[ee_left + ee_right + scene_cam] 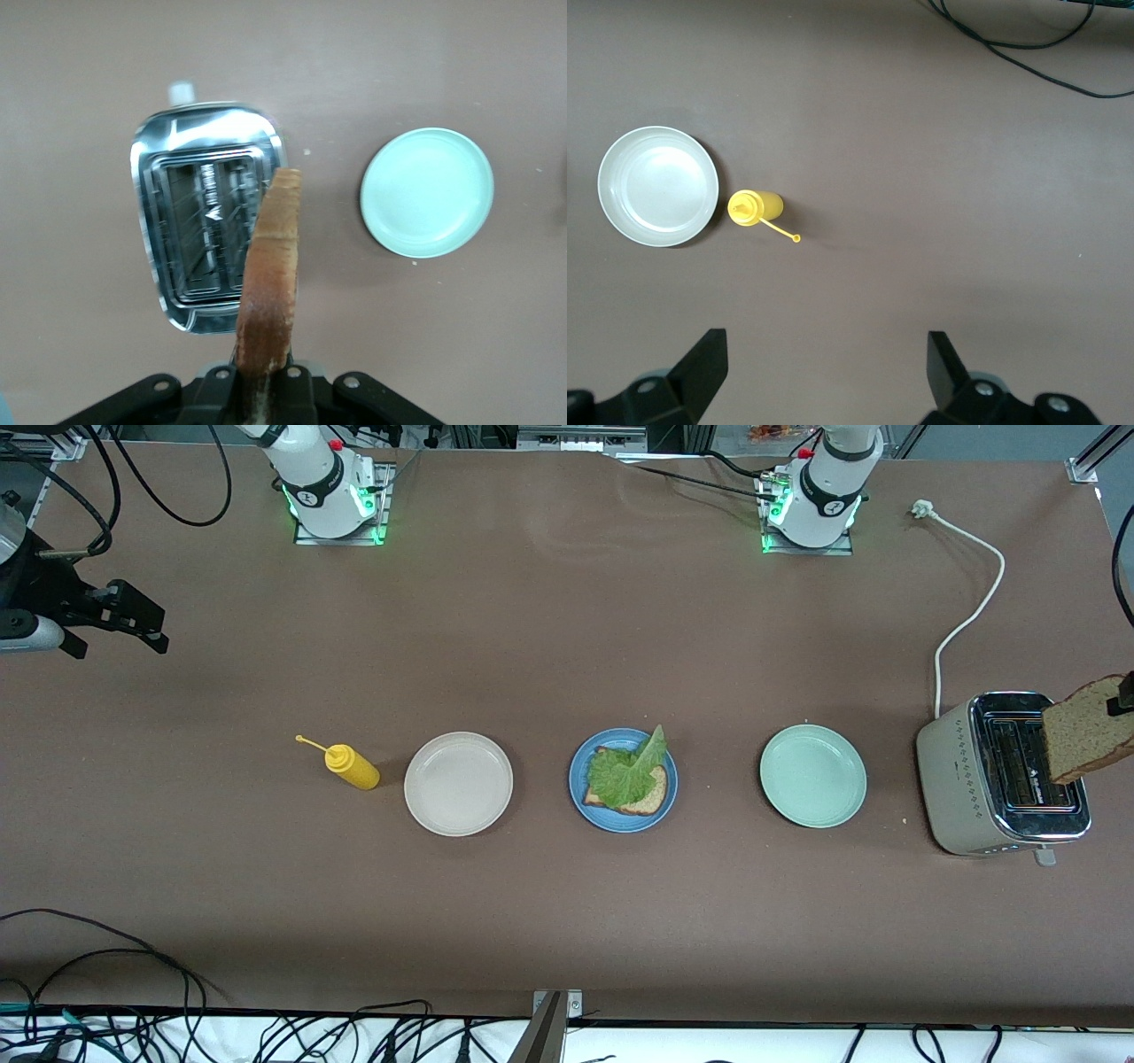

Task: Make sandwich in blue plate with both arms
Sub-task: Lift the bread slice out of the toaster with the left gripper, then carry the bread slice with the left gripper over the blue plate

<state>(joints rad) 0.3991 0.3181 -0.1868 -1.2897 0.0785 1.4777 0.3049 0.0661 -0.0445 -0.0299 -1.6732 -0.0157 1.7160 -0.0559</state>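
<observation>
Blue plate at mid-surface, carrying one bread slice with a lettuce leaf laid on top, one tip of the leaf sticking up past the rim. Mint plate beside the blue plate toward the left arm's end, off-white plate beside it toward the right arm's end, yellow bottle just past the off-white plate. Toaster past the mint plate, at the left arm's end. Left end effector up in the air over the toaster, clamped on a second bread slice held on edge. Right end effector waiting at the right arm's end, fingers wide apart, holding nothing, over bare surface near the bottle.
</observation>
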